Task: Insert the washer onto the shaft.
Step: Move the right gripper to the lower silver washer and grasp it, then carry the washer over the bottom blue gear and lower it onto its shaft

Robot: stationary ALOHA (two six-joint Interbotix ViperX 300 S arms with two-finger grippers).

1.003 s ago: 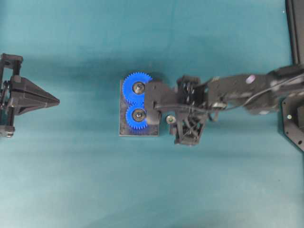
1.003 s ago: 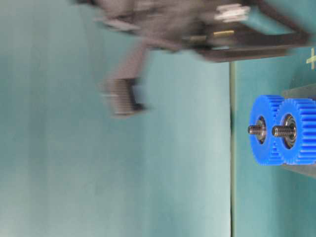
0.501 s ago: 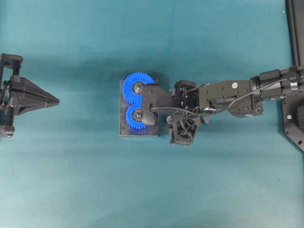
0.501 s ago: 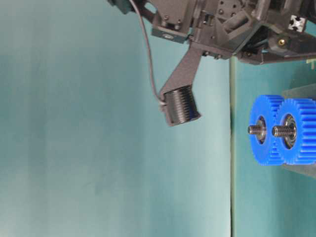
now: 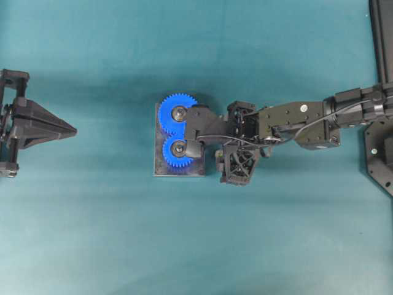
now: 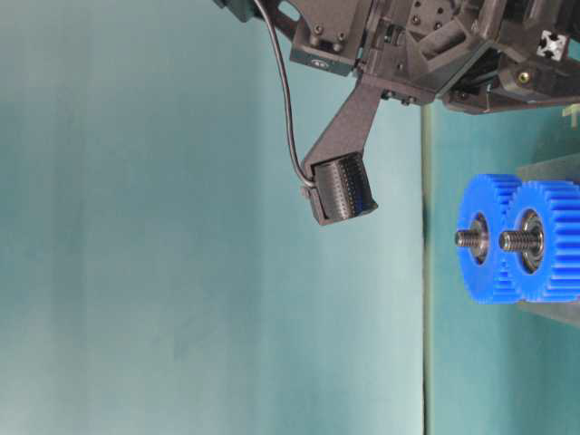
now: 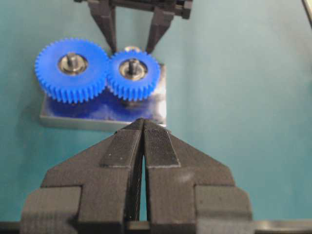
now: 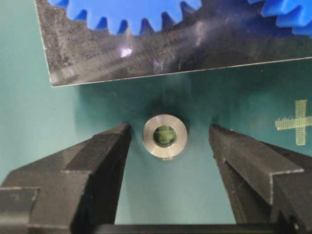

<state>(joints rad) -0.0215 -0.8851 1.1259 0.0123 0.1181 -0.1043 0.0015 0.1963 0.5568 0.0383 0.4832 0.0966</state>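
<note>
A small silver washer [image 8: 165, 136] lies flat on the teal table just off the edge of the dark metal baseplate [image 8: 146, 53]. My right gripper [image 8: 169, 130] is open, with one finger on each side of the washer and neither touching it. In the overhead view the right gripper [image 5: 216, 153] is down beside the plate's right edge. Two blue gears [image 5: 178, 114] [image 5: 177, 151] sit on the plate, and a steel shaft [image 7: 131, 66] [image 6: 509, 240] sticks up from each. My left gripper [image 5: 72, 130] is shut and empty, far to the left.
The right arm's wrist camera [image 6: 340, 190] hangs above the gears. A black frame [image 5: 381, 37] stands at the far right edge of the table. A yellow cross mark [image 8: 295, 122] is on the table near the washer.
The right gripper has come down lower and settled with its fingers around the washer. The left arm has not moved.
</note>
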